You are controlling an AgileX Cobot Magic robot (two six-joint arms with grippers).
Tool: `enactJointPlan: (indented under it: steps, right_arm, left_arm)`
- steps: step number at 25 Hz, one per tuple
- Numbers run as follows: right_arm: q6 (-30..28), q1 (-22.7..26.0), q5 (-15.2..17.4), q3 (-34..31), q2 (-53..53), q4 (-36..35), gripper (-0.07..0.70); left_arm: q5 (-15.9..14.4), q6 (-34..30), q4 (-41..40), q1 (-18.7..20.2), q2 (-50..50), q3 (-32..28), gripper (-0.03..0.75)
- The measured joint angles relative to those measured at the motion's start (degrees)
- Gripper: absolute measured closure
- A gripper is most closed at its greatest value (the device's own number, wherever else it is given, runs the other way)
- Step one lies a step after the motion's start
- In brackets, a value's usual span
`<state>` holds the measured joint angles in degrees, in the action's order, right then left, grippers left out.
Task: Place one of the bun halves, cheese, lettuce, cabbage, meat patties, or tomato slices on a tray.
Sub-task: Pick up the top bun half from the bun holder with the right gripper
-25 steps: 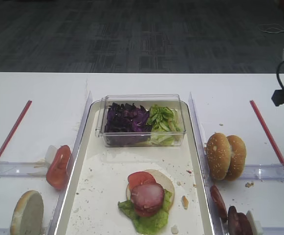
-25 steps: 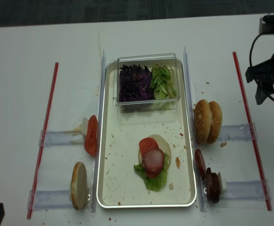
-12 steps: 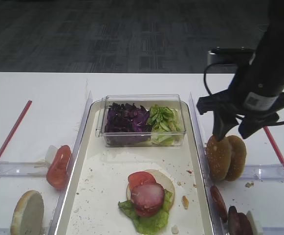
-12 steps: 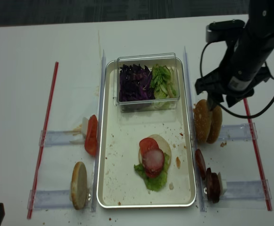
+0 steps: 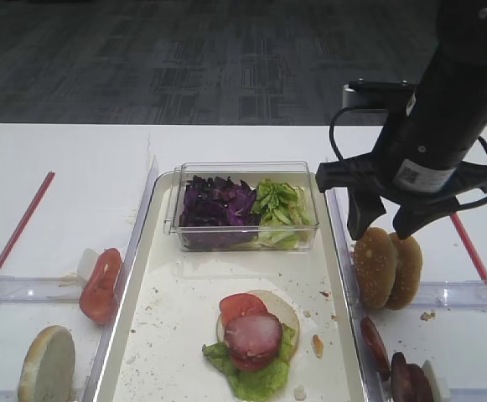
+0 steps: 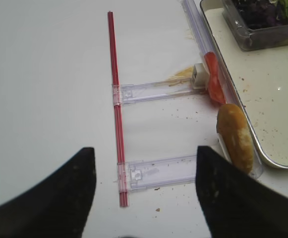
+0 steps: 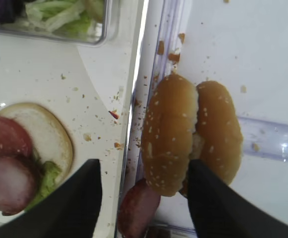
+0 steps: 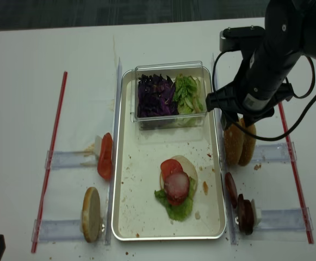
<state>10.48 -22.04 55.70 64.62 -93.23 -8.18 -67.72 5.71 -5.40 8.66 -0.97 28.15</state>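
The right gripper hovers with fingers apart above the sesame bun halves, which stand on edge on the desk just right of the tray. The left gripper's fingers are also apart, holding nothing.

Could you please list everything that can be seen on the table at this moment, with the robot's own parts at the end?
tray: one, off-white, centre of the table.
clear box: one, at the tray's far end, holding cabbage (purple, left part) and lettuce (green, right part).
stack: one, on the near part of the tray; green leaf, pale bun half, tomato slice, round reddish meat slice on top.
sesame bun halves: two, golden-brown, on edge, right of the tray.
meat patties: dark reddish-brown, on edge, near right; count unclear.
tomato slices: red, on edge, left of the tray.
pale bun half: one, near left.
red strips: two, far left and far right.
right pincer: black, open, above the sesame bun halves.
left pincer: black, open, over the left table.
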Motion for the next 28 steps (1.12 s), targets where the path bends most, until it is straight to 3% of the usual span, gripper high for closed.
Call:
enactJointPlan:
  steps: [10, 16, 28]
  right_arm:
    - [8.22, 0.00, 0.03, 0.00, -0.22, 0.00, 0.199]
    - [8.35, 0.00, 2.74, 0.00, -2.60, 2.01, 0.199]
    - [6.70, 0.00, 0.55, 0.00, -4.29, 0.21, 0.199]
  left_arm:
    - [0.00, 0.00, 0.00, 0.00, 0.00, 0.00, 0.278]
    - [0.00, 0.00, 0.00, 0.00, 0.00, 0.00, 0.278]
    - [0.00, 0.00, 0.00, 0.00, 0.00, 0.00, 0.278]
